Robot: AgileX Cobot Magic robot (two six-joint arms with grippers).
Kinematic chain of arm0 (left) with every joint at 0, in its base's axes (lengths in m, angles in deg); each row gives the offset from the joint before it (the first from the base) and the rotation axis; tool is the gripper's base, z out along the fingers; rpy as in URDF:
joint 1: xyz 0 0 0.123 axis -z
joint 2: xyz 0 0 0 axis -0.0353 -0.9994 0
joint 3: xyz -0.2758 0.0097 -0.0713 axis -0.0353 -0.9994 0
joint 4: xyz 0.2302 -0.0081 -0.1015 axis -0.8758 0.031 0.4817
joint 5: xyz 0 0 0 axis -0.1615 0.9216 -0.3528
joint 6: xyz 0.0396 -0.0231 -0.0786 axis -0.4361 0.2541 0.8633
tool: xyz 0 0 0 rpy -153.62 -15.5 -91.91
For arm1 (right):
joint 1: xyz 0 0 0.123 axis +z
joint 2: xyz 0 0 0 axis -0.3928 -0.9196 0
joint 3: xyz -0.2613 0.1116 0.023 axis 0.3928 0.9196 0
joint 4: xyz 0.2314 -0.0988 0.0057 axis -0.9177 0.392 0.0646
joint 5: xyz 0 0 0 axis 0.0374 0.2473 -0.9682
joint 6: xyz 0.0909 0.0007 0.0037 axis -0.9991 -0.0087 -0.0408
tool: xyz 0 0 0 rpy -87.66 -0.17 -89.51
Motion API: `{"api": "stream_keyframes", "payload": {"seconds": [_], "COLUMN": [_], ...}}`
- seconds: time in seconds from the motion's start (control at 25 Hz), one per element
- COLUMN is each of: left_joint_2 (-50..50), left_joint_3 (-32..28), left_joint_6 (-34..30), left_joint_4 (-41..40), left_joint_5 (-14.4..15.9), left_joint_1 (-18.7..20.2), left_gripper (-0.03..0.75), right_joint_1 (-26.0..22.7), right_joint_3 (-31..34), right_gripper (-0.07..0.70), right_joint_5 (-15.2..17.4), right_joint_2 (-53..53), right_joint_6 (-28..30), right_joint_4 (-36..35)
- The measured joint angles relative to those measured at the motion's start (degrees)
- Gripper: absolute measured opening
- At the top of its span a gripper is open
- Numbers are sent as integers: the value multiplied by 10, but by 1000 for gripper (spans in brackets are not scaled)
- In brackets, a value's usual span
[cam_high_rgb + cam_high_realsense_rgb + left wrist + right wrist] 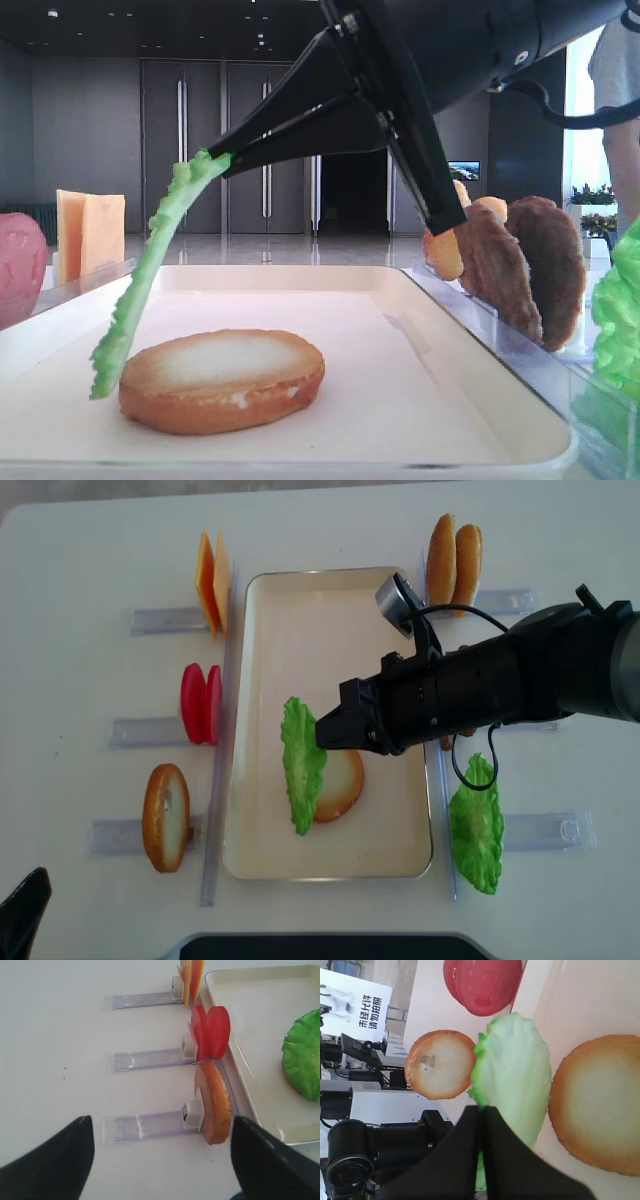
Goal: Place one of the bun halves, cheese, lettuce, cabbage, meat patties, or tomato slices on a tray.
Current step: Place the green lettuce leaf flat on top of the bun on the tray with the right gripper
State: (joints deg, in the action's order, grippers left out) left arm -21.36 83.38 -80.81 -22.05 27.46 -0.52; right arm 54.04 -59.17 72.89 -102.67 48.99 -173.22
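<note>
Lettuce [302, 765] is pinched at one edge by the right gripper [322, 730], jaws closed tight on the leaf. In the exterior view the leaf [150, 268] hangs slanted from the fingertips [222, 158], upper end in the grip, lower tip down beside the bun's left edge; can't tell if the tip touches the tray floor. Right wrist cam: pale underside of the leaf [515, 1075] runs out from the closed black jaws, btwn two bun faces.

Bun half [340, 783] lies flat on the tray [300, 610], pale toasted face up, in the near half of the tray. From overhead the leaf overlaps the bun's left side.

Tray sits mid-table, long axis running away from the robot.

Left of tray, on clear racks: cheese [210, 578] slices standing on edge at the far rack, tomato slices [200, 702] at the middle rack, another bun half [166, 816] standing on edge at the near one. Left wrist cam shows the same three in a row along the tray rim.

Right of tray: two bun halves [452, 558] upright at the far rack, meat patties [525, 262] standing on edge in the exterior view, mostly hidden by the arm from overhead. A second green leaf [476, 824] leans on the near-right rack.

Left gripper [160, 1155] fingers spread wide, nothing btwn them, over bare table left of the racks; only a black tip shows at the overhead view's bottom-left corner.
</note>
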Motion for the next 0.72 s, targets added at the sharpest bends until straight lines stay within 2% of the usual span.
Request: {"api": "stream_keyframes", "payload": {"seconds": [0.16,0.52,0.72], "left_joint_2": [0,0,0], "left_joint_3": [0,0,0], "left_joint_6": [0,0,0], "left_joint_4": [0,0,0], "left_joint_5": [0,0,0], "left_joint_1": [0,0,0], "left_gripper": [653,653,653], "right_joint_1": [0,-1,-17], "right_joint_3": [0,0,0], "right_gripper": [20,20,20], "right_joint_5": [-1,-31,-34], "right_joint_2": [0,0,0], "right_joint_6": [0,0,0], "right_joint_4": [6,26,54]}}
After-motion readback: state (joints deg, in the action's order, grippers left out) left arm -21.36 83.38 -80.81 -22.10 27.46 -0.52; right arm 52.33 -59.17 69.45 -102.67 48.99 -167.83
